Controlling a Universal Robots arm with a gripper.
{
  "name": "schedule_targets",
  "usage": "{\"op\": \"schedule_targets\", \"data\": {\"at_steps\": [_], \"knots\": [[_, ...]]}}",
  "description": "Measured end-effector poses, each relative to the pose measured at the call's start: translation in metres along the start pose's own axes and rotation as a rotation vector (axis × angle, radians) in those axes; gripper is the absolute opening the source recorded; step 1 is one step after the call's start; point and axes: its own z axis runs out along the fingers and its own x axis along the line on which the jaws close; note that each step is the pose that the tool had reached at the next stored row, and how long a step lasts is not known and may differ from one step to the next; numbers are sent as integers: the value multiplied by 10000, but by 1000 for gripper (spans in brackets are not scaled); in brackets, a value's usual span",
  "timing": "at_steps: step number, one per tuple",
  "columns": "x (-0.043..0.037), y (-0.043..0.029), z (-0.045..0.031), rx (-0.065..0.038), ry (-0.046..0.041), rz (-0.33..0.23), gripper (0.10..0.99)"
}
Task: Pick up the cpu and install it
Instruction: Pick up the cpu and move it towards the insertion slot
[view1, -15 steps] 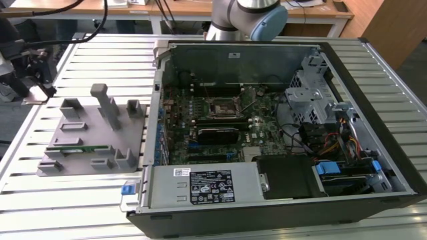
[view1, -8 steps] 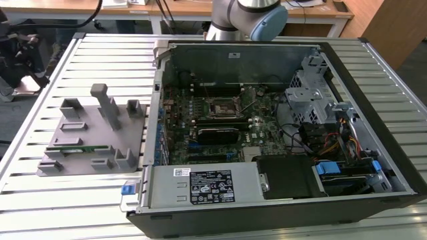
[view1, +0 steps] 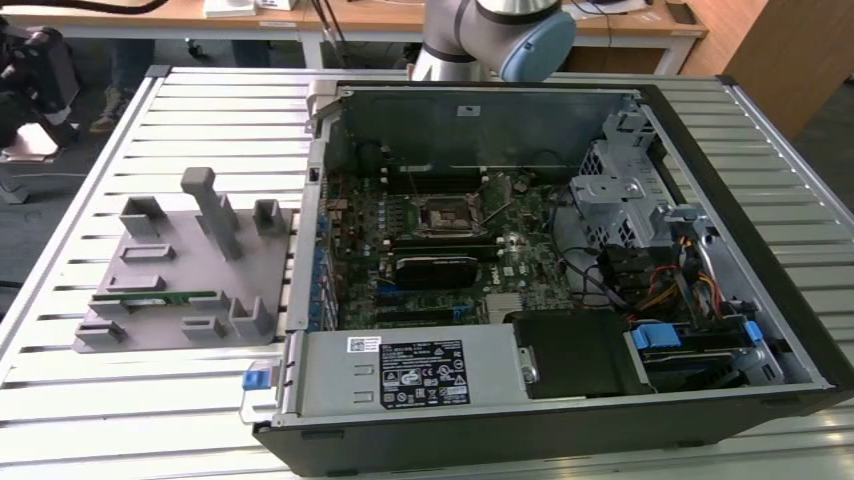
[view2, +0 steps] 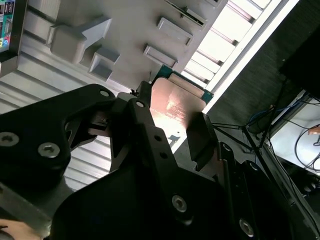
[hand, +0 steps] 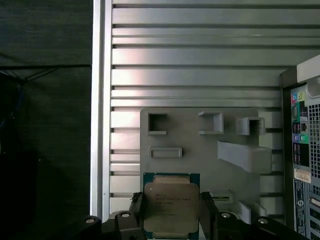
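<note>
In both wrist views the gripper (hand: 171, 218) is clenched on the cpu (hand: 171, 200). Its two black fingers (hand: 207, 212) press against opposite edges of the chip, whose silver metal top faces the first wrist camera with a thin green border showing around it. In the second wrist view the cpu (view2: 177, 100) catches a warm reflection between the same dark fingers (view2: 201, 134) of the gripper (view2: 172, 115). Behind the chip lies the gray fixture (hand: 190, 145) with its raised blocks and rectangular pockets, resting on the slatted metal table (hand: 200, 55). How high the chip hangs above the fixture cannot be told. In the exterior view the gray fixture (view1: 174, 290) sits in the left middle of the frame on the table (view1: 200, 110), with a green memory stick (view1: 154, 297) lying in one of its slots. The open computer case (view1: 467, 115) fills the centre and right, its motherboard socket (view1: 445, 212) near the middle of the frame and a power supply (view1: 400, 375) along the lower edge. The robot arm (view1: 494, 35) rises at the upper centre.
</note>
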Motion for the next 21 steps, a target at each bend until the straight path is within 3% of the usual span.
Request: {"op": "schedule_targets", "data": {"at_steps": [6,11,21], "knots": [[0,15,-261,-5,0,1,529],[-1,15,-274,-9,-37,-4,529],[-428,22,-268,-8,-37,-1,529]]}}
